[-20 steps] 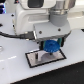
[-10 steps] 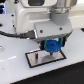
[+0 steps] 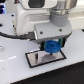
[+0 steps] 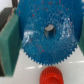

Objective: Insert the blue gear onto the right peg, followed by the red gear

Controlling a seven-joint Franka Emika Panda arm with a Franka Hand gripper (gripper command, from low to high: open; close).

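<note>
Peeking red gear [image 4: 50, 77], wrist view only

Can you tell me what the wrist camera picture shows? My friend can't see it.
A big bright blue gear with little teeth around its edge fills most of the picture, and a dark peg shows through the hole in its middle. A small red gear peeks in at one edge, on a pale surface.

The blue gear [image 3: 52, 48], held in the fingers [image 3: 62, 44], has lowered slightly toward the base plate [image 3: 33, 59] since earlier.
</note>
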